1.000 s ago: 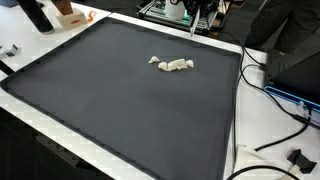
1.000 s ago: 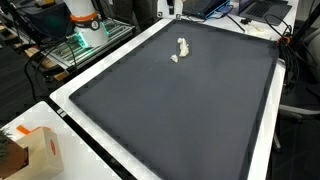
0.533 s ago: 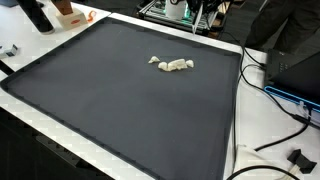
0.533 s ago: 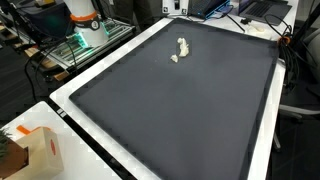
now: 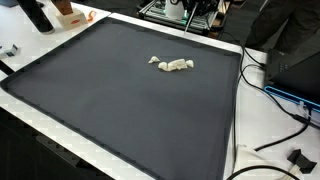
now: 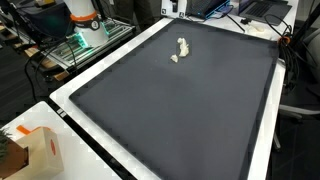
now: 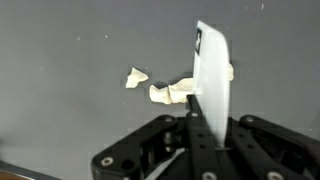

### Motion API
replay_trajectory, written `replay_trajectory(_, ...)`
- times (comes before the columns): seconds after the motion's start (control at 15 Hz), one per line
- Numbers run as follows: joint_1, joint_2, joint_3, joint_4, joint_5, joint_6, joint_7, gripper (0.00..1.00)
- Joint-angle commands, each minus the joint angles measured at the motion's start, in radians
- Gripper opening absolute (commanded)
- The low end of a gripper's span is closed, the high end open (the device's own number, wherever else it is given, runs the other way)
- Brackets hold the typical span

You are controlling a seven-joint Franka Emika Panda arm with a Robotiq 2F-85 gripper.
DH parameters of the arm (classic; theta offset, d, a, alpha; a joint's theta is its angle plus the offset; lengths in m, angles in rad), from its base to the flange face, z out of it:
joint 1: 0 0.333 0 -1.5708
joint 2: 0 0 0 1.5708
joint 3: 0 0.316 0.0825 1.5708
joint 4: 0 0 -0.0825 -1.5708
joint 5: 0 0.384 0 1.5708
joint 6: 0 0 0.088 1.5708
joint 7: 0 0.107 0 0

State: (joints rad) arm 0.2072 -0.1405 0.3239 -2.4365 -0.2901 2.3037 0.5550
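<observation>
Wrist view: looking down past the gripper, clamped together on a white flat piece standing up from between its fingers, with pale scraps lying beyond it on the dark mat. No contact between piece and scraps. Seen in an exterior view: pale scraps clustered toward the mat's far edge — gripper hard to make out there. Seen in an exterior view: scraps near the mat's far end — small box off the near corner.
</observation>
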Motion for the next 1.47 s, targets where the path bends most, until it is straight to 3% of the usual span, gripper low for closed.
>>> replay_trajectory(0.0, -0.010, 0.073, 0.021, 0.076, -0.092, -0.127, 0.215, 0.01)
replay_trajectory(0.8, 0.076, 0.310, -0.049, 0.267, -0.303, -0.326, 0.641, 0.01)
replay_trajectory(1.4, 0.134, 0.455, -0.108, 0.384, -0.297, -0.475, 0.778, 0.01)
